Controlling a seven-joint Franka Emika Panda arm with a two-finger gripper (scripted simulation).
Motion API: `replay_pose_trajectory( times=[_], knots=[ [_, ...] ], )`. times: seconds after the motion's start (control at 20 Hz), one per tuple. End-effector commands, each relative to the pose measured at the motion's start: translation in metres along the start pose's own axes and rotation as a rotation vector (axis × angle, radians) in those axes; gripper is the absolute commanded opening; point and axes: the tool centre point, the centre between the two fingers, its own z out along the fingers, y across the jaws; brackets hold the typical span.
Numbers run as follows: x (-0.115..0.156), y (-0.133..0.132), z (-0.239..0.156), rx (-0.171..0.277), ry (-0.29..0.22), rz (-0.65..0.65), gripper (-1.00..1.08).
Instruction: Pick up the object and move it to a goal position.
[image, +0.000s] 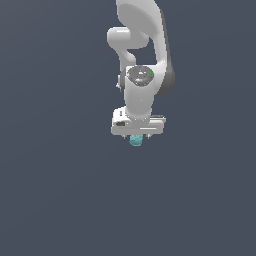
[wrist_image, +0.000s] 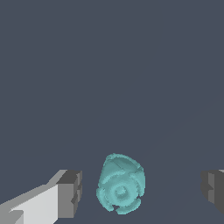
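Observation:
The object (wrist_image: 120, 183) is a small teal lumpy blob with a faceted surface, lying on the dark grey floor. In the wrist view it sits between my two fingers, closer to one grey fingertip (wrist_image: 70, 192) than to the other, with a gap on each side. My gripper (wrist_image: 142, 192) is open and touches nothing. In the exterior view the object (image: 135, 140) peeks out just below the white hand, and the gripper (image: 138, 136) hangs straight above it, hiding its upper part.
The white arm (image: 142, 60) rises from the hand toward the top of the exterior view. A plain dark grey surface (image: 60, 190) lies all around.

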Motion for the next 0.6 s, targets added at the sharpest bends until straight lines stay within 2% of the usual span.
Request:
replay_pose_trajectory(
  times=[0.0, 0.55],
  knots=[
    [-0.007, -0.001, 0.007, -0.002, 0.001, 0.034, 1.0],
    [-0.047, -0.007, 0.045, -0.01, 0.012, 0.235, 1.0]
  ],
)
